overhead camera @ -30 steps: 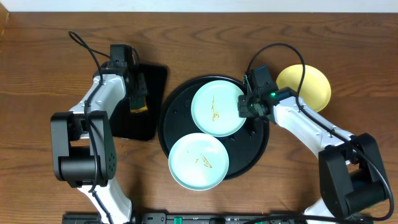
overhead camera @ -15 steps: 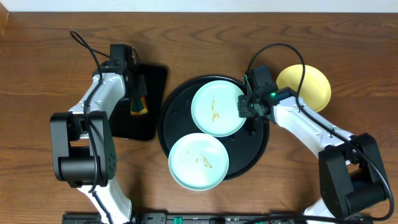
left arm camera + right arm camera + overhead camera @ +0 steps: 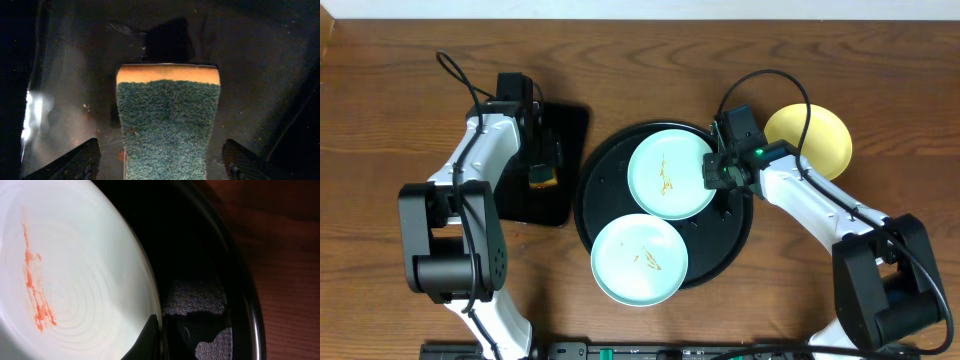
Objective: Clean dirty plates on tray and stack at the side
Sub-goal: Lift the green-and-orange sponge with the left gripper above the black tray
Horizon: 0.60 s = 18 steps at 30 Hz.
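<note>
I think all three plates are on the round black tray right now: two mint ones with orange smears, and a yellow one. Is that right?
Not quite. Only the upper mint plate and the lower mint plate, both smeared orange, are on the round black tray. The yellow plate lies off the tray, on the wooden table to its right. The overhead view shows this.
</note>
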Each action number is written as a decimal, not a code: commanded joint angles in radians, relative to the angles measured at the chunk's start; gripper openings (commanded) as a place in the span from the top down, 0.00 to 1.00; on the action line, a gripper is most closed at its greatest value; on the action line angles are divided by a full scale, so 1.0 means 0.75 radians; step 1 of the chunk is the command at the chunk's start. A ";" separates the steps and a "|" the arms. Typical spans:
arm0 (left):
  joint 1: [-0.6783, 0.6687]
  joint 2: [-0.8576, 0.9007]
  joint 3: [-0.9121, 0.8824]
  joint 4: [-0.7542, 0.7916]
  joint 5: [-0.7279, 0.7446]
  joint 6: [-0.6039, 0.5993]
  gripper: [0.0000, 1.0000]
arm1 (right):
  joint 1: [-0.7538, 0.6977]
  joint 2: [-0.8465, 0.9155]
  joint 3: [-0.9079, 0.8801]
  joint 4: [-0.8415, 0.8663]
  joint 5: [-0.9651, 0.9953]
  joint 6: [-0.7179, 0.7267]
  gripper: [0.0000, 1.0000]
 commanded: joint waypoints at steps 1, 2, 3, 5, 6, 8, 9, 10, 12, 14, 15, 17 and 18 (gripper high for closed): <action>0.006 -0.036 -0.021 0.005 0.013 0.007 0.28 | 0.019 0.010 0.022 -0.007 0.005 -0.002 0.99; 0.006 -0.032 -0.033 0.017 0.028 0.007 0.30 | 0.019 0.010 0.022 -0.006 0.005 -0.002 0.99; 0.006 -0.025 -0.043 0.031 0.037 0.007 0.30 | 0.019 0.010 0.022 -0.007 0.005 -0.002 0.99; 0.006 -0.013 -0.058 0.055 0.040 0.007 0.34 | 0.019 0.010 0.022 -0.007 0.005 -0.002 0.99; 0.006 -0.004 -0.061 0.062 0.045 0.007 0.36 | 0.019 0.010 0.022 -0.007 0.005 -0.002 0.99; 0.006 0.011 -0.061 0.067 0.045 0.007 0.44 | 0.019 0.010 0.022 -0.011 0.005 -0.002 0.99; 0.006 0.018 -0.061 0.069 0.047 0.007 0.51 | 0.019 0.010 0.022 -0.012 0.005 -0.002 0.99; 0.006 0.023 -0.061 0.070 0.048 0.008 0.62 | 0.019 0.010 0.022 -0.015 0.005 -0.001 0.99; 0.006 0.028 -0.061 0.074 0.048 0.008 0.78 | 0.019 0.010 0.022 -0.020 0.005 -0.001 0.99; 0.006 0.028 -0.061 0.083 0.048 0.008 0.92 | 0.019 0.010 0.022 -0.021 0.005 -0.001 0.99; 0.006 0.027 -0.061 0.084 0.048 0.008 0.93 | 0.019 0.010 0.022 -0.021 0.005 -0.001 0.99; 0.006 0.024 -0.053 0.076 0.048 0.010 0.93 | 0.019 0.010 0.022 -0.021 0.005 -0.001 0.99; 0.006 0.017 -0.045 0.061 0.048 0.020 0.93 | 0.019 0.010 0.021 -0.021 0.005 -0.001 0.99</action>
